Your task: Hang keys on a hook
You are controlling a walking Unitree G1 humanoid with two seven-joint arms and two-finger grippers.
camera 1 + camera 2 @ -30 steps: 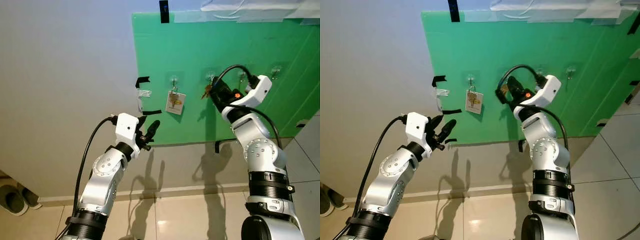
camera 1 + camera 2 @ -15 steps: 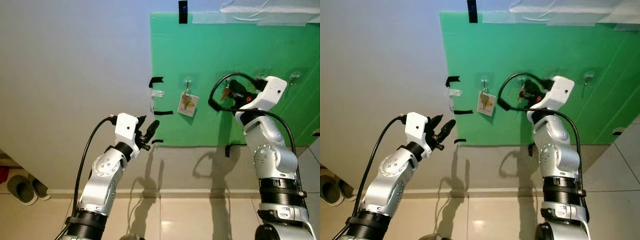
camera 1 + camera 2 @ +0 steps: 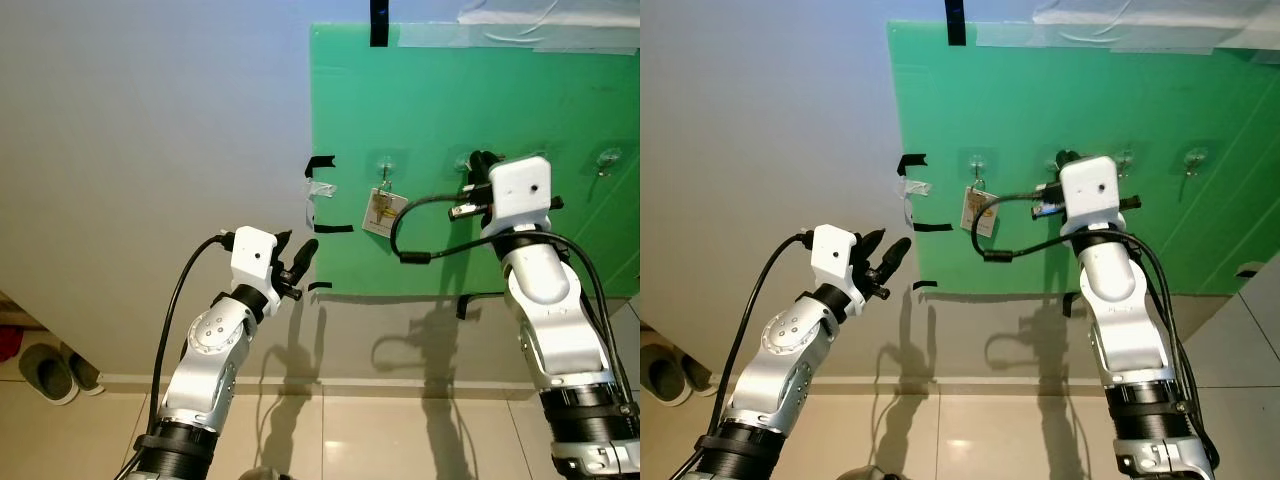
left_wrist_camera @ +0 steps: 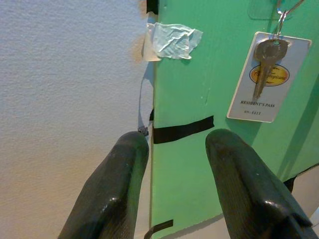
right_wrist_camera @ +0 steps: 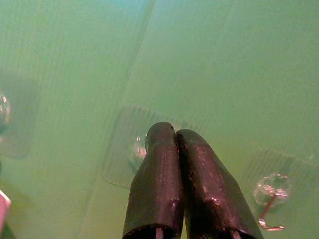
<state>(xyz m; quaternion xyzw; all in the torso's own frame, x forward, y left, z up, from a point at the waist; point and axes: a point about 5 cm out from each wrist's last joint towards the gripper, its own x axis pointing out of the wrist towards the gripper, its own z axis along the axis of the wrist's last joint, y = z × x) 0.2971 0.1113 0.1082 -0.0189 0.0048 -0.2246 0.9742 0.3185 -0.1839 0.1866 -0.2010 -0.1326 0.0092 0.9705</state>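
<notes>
Left eye view: right gripper [image 3: 478, 160] up at green board [image 3: 560, 110], by second hook; key [image 3: 381, 207] with tag hangs from left hook.
Left wrist view: left gripper [image 4: 172, 144] fingers apart, near board's left edge.
Right wrist view: fingers [image 5: 159, 169] pressed together at clear hook [image 5: 137, 149], nothing visibly between them.

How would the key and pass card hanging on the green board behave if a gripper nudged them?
The pass card hangs freely from a clear hook, so it would probably swing. It looks thin and light. The key lies loose against it and may rattle.
</notes>
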